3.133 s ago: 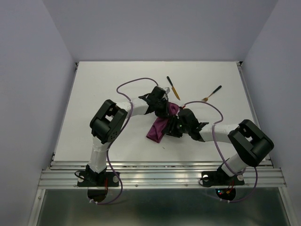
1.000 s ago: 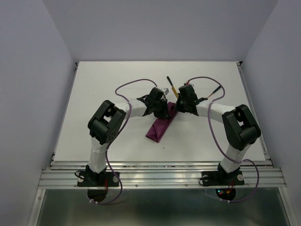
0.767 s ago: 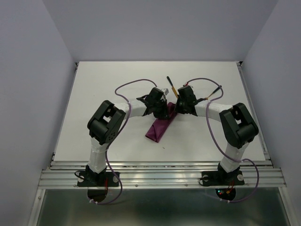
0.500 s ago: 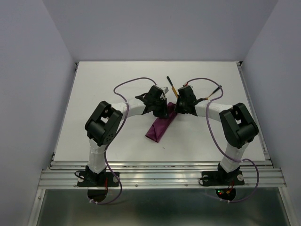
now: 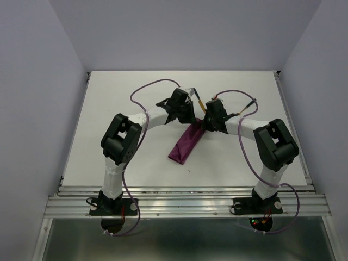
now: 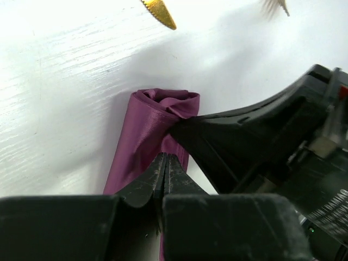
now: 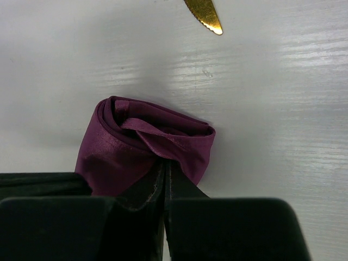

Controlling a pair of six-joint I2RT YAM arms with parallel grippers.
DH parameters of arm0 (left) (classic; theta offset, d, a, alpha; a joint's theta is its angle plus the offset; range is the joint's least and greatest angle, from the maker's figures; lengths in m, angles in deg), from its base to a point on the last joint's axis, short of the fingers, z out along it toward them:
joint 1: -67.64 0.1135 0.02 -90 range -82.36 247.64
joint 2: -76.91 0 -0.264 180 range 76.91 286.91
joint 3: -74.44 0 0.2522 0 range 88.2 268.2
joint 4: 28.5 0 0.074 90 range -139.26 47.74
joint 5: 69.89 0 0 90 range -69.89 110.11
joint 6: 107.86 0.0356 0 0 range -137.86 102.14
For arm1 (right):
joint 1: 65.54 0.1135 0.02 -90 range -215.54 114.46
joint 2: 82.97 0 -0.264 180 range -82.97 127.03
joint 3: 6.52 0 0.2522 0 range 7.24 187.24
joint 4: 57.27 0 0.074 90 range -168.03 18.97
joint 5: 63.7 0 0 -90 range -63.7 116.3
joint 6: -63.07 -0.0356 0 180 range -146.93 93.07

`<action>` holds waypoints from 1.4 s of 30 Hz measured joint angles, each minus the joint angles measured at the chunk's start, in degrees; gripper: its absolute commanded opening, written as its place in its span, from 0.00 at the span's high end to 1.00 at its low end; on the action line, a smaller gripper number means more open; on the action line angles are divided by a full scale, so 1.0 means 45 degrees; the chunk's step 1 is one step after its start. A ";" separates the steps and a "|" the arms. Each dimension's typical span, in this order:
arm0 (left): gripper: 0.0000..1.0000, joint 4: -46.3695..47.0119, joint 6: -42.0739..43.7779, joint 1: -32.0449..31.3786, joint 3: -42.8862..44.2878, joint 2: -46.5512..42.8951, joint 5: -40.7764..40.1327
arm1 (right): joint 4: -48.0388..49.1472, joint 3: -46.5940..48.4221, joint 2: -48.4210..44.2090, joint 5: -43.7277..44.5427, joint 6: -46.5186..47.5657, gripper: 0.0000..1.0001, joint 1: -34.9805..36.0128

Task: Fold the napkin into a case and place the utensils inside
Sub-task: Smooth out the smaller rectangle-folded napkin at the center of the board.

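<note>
Our left gripper (image 6: 165, 161) has lifted back from the far end of the narrow, long magenta-purple cloth case (image 5: 186, 143), its jaws pressed together; whether they nip cloth we cannot tell. Our right gripper (image 7: 164, 165), clamped tight too, touches that rolled end, mid-table on the white tabletop (image 5: 119, 109).

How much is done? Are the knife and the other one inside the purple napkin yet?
Done: the case is folded, long and narrow, on the table. In hand: the left gripper and right gripper, both shut, sit at its open end. Left: the knife and the other utensil lie outside it, not yet put in.
</note>
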State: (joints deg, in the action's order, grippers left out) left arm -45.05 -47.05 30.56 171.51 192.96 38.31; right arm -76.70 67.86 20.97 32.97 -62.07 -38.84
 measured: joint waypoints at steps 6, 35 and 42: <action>1.00 -0.0005 -0.0097 -0.0005 0.0214 0.0889 -0.0034 | 0.0000 0.0000 0.0000 -0.0005 0.0000 0.99 -0.0005; 1.00 0.0500 -0.0636 -0.0005 -0.0015 0.1360 -0.0121 | 0.0029 0.1088 -0.0398 -0.0622 0.0010 0.99 -0.0005; 1.00 0.0627 -0.0641 -0.0005 -0.0015 0.1360 -0.0073 | 0.0015 0.1185 0.0699 -0.0549 0.0005 0.99 -0.0005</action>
State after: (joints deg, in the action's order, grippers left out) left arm -42.23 -49.93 30.54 171.44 199.08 37.98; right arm -76.63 73.20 24.12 30.50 -62.04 -38.86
